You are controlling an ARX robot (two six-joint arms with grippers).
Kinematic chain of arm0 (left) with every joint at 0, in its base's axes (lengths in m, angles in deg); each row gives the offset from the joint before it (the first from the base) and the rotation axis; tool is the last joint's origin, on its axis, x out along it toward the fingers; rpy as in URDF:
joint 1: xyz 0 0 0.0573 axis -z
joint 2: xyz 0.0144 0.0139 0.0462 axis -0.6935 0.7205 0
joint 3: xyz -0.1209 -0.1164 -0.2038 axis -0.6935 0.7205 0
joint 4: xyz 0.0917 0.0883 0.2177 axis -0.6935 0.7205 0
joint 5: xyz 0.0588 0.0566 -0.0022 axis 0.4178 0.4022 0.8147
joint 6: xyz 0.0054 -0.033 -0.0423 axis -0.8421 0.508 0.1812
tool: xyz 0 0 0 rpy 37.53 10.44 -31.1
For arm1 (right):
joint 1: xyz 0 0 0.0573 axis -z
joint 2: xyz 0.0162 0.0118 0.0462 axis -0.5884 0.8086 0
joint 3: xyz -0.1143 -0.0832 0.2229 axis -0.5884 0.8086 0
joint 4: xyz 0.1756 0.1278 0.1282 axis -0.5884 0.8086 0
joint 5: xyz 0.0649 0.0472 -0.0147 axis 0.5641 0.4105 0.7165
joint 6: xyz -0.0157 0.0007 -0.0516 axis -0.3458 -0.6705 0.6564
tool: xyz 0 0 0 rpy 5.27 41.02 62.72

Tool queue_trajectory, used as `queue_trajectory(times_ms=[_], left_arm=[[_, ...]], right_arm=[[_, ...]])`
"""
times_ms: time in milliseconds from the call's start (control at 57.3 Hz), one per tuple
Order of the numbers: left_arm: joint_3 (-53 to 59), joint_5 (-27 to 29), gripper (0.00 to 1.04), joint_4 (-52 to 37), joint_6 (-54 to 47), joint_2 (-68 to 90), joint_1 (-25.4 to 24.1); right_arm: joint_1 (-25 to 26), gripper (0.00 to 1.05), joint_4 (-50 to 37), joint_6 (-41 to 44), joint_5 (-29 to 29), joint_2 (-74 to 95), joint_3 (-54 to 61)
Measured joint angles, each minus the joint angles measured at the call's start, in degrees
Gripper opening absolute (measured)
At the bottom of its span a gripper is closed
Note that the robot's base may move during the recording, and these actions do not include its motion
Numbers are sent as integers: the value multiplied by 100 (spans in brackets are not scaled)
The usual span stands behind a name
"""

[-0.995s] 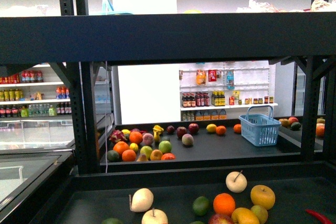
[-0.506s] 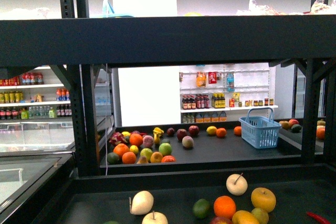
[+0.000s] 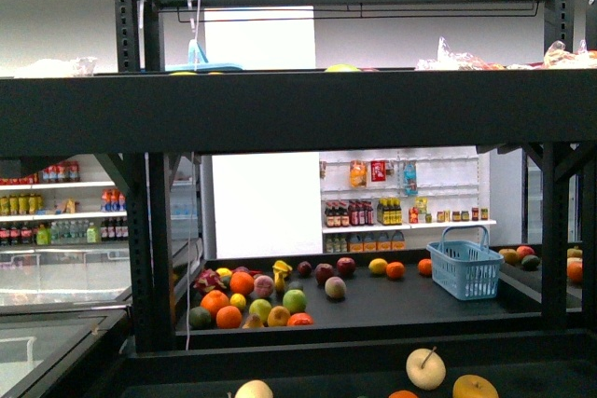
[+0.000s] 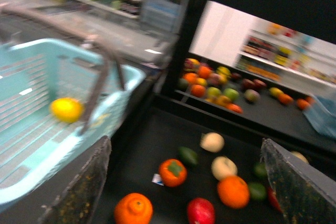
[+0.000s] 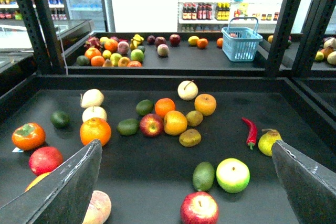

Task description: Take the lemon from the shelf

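Likely lemon (image 4: 66, 109) inside pale-blue basket (image 4: 31, 145).

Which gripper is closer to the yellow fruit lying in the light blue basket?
Left. The left gripper is open just beside the basket holding the yellow fruit; the right gripper is over the shelf's loose fruit, that basket outside its view.

**Matt black rack, glossy fruit**

The shelf (image 3: 354, 109) looks like matt black painted metal, with perforated posts. The lemon (image 4: 66, 109) has a smooth, bright skin and lies in a pale blue ribbed plastic basket (image 4: 31, 150). The red chilli (image 5: 251, 131) is glossy. The left pincer's fingers (image 4: 84, 192) have speckled, rough-looking inner faces.
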State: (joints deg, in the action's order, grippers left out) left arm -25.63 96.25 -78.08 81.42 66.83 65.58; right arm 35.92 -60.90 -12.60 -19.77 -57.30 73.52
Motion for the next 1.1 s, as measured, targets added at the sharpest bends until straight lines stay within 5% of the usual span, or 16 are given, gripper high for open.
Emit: queue_trajectory(times_ms=[122,401,611,681,733,1099], left_arm=[[695,260,54,-382,-651,-144,586],[1287,-953,2,-348,-870,-824,-595],[1521,-1534,3,-326,-905,-1082,-1207],[1600,-2302,3,-289,-920,-1193,-1816],[1646,-2337,3,-289,-920,-1224,-2052],[2028,-2430,3,-306,-925,-1580,-2138]], right_arm=[[0,97,0,-2,-2,0,0],[0,97,0,-2,-2,-2,0],[0,97,0,-2,-2,-2,0],[0,97,0,-2,2,-2,0],[0,97,0,-4,-2,-2,0],[0,97,0,-13,0,-2,0]])
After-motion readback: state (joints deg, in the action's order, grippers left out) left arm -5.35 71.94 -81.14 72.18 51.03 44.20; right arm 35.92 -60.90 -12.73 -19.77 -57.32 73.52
